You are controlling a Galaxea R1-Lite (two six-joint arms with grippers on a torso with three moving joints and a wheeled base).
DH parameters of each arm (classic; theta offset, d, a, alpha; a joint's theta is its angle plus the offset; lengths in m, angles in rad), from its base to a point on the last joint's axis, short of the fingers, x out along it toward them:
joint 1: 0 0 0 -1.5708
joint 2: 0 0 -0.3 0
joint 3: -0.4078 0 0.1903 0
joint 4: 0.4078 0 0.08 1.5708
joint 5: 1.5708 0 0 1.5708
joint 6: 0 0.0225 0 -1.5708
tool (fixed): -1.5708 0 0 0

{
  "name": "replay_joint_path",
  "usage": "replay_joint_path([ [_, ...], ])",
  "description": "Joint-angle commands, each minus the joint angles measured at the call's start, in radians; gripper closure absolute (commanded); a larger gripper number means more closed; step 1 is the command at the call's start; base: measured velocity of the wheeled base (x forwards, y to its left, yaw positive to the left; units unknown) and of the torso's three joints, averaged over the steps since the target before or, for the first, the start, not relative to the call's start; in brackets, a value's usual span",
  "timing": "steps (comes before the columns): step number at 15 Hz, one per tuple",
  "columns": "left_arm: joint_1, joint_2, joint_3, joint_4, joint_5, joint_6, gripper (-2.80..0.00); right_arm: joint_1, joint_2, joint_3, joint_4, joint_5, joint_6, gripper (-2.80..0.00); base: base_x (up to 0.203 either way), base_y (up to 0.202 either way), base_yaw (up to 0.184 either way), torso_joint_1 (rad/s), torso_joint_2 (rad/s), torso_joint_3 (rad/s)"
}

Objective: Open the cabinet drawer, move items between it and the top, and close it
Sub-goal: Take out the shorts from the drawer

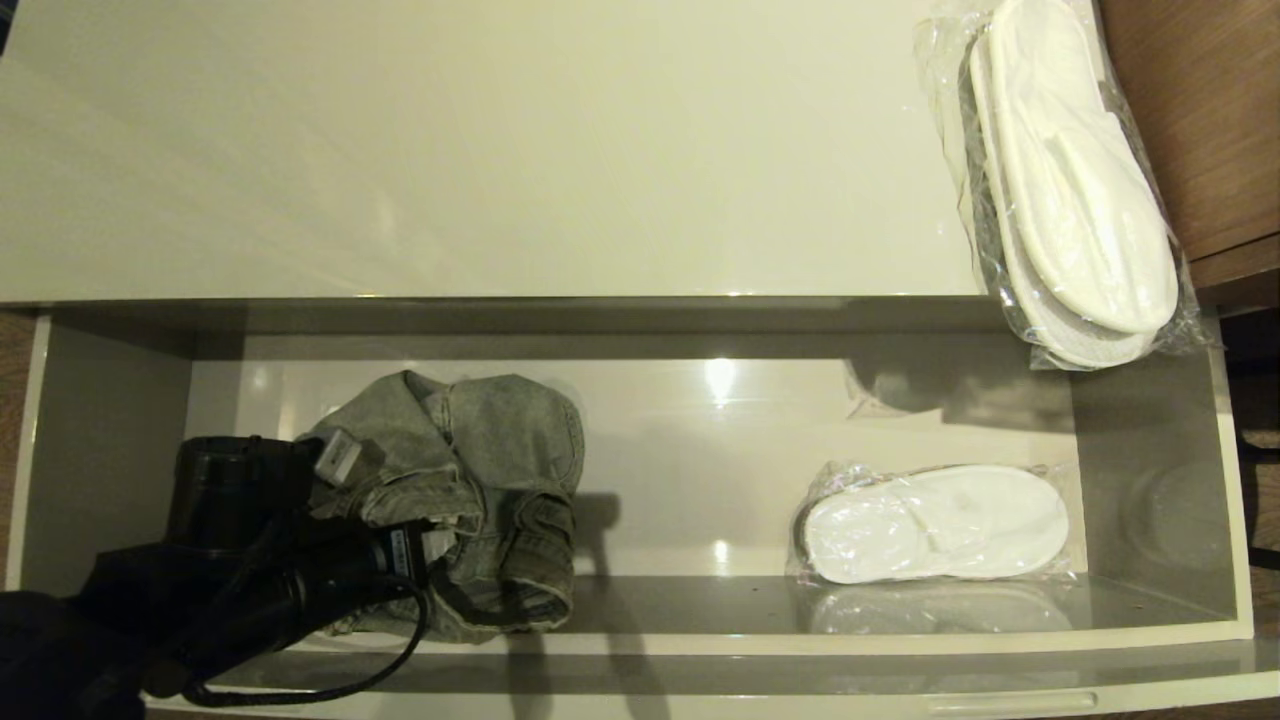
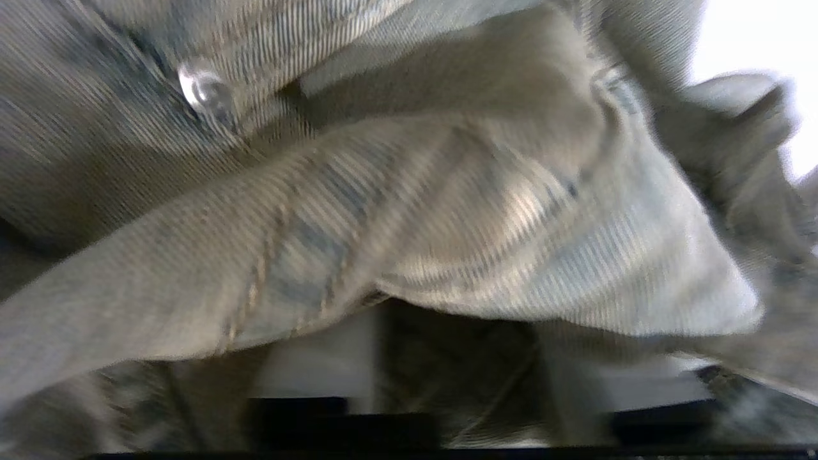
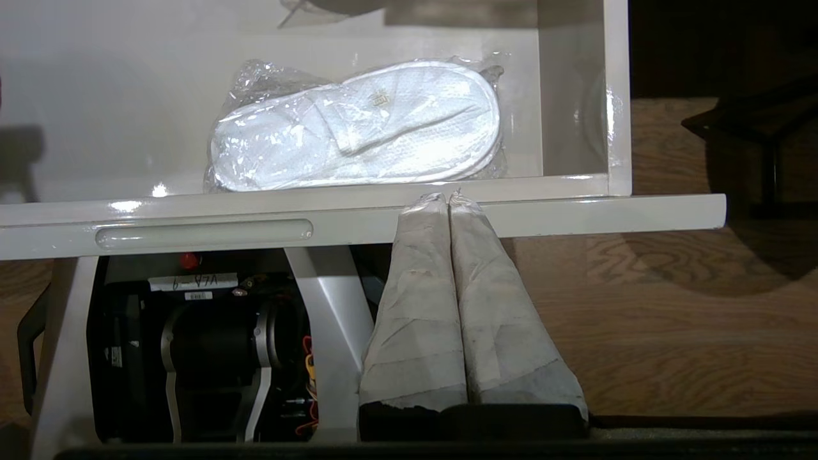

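Observation:
The cabinet drawer [image 1: 640, 640] stands pulled open below the top [image 1: 500, 150]. Over its left part hangs the crumpled grey-green denim garment [image 1: 500, 450], with my left gripper [image 1: 440, 545] sunk into its left side and shut on a bunch of the cloth. In the left wrist view the denim [image 2: 409, 191] drapes over the gripper [image 2: 457, 383] and fills the picture. One wrapped pair of white slippers [image 1: 935, 522] lies in the drawer's right part. Another wrapped pair [image 1: 1075, 180] lies on the top's right end, overhanging its front edge. My right gripper [image 3: 447, 198] is shut and empty, low before the drawer front [image 3: 575, 214].
Brown wooden furniture [image 1: 1200, 120] borders the top on the right. The drawer front carries a slot handle [image 3: 204, 233]. My own base [image 3: 211, 345] sits under the drawer front, with wooden floor [image 3: 671, 319] beside it. The drawer's middle floor [image 1: 690, 470] is bare.

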Motion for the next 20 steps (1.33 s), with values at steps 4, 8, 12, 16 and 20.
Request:
replay_joint_path([
  [4, 0.001, -0.018, -0.009, -0.004, -0.001, -0.004, 0.0, 0.0, -0.002, 0.002, 0.0, 0.0, 0.0, 0.0, 0.0, 0.0, 0.0, 0.0, 0.0, 0.0],
  [8, 0.041, -0.245, -0.207, 0.222, 0.003, -0.039, 0.0, 0.0, -0.002, 0.002, 0.0, 0.0, 0.0, 0.0, 0.0, 0.0, 0.0, 0.0, 0.0, 0.0],
  [12, 0.079, -0.398, -0.4, 0.505, 0.002, -0.053, 0.0, 0.0, -0.002, 0.002, 0.0, 0.0, 0.0, 0.0, 0.0, 0.0, 0.0, 0.0, 0.0, 0.0],
  [16, 0.088, -0.457, -0.47, 0.608, 0.002, -0.054, 0.0, 0.0, -0.002, 0.002, 0.0, 0.0, 0.0, 0.0, 0.0, 0.0, 0.0, 0.0, 0.0, 0.0],
  [20, 0.096, -0.489, -0.547, 0.688, -0.002, -0.053, 0.0, 0.0, -0.002, 0.002, 0.0, 0.0, 0.0, 0.0, 0.0, 0.0, 0.0, 0.0, 0.0, 0.0],
])
